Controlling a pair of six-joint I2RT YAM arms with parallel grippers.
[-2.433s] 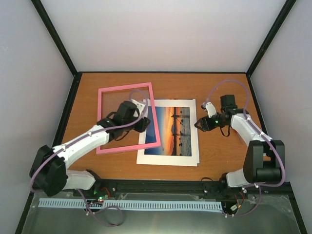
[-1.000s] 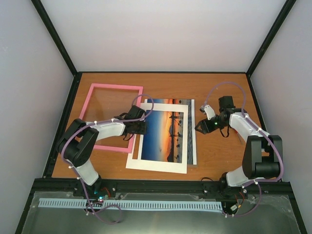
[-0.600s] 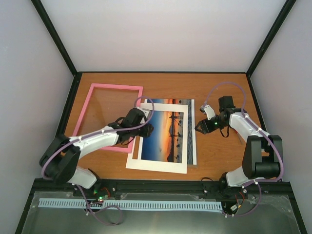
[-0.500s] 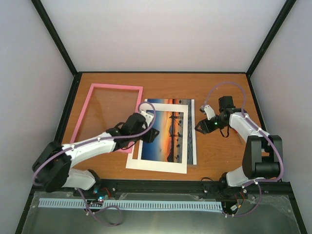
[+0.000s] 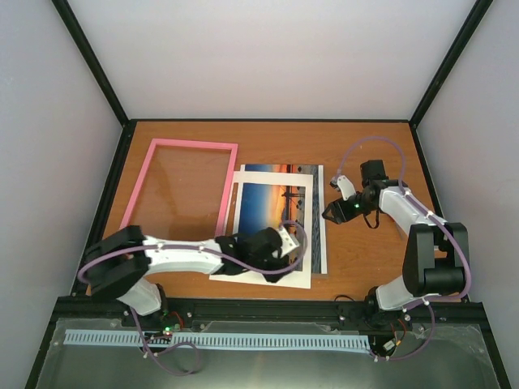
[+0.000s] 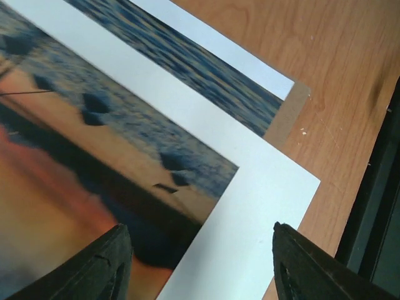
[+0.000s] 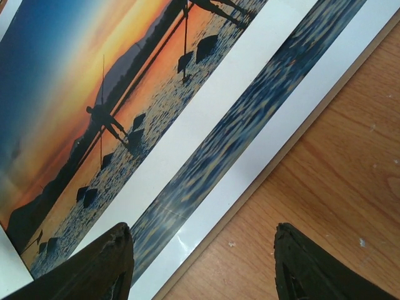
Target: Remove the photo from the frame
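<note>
two grippers hung over a wooden table (image 5: 365, 154), both with their jaws apart and nothing between them. the pink frame (image 5: 193, 143) lay flat on the left part of the table, with the wood showing through its opening. its right side ran just beside the cream mat (image 5: 276, 177), and whether the two touched could not be told.

the photo (image 5: 272, 207) lay flat in the middle of the table, outside the frame and under the mat. its orange sunset showed through the mat's window, and a strip of blue water stuck out past the mat's right edge, and a strip of mostly sunset sky past its far edge. a thin brown backing board (image 6: 287, 115) peeked out from under the photo's white border.

the left gripper (image 5: 280, 251) was low over the near part of the mat, its arm stretched along the table's near side. in its wrist view the left gripper (image 6: 200, 275) framed the mat's corner (image 6: 250, 212) between its dark fingers (image 6: 100, 269).

the right gripper (image 5: 331, 212) hovered just beside the photo's right edge. its wrist view looked down on the water strip (image 7: 250, 119) and bare wood.
</note>
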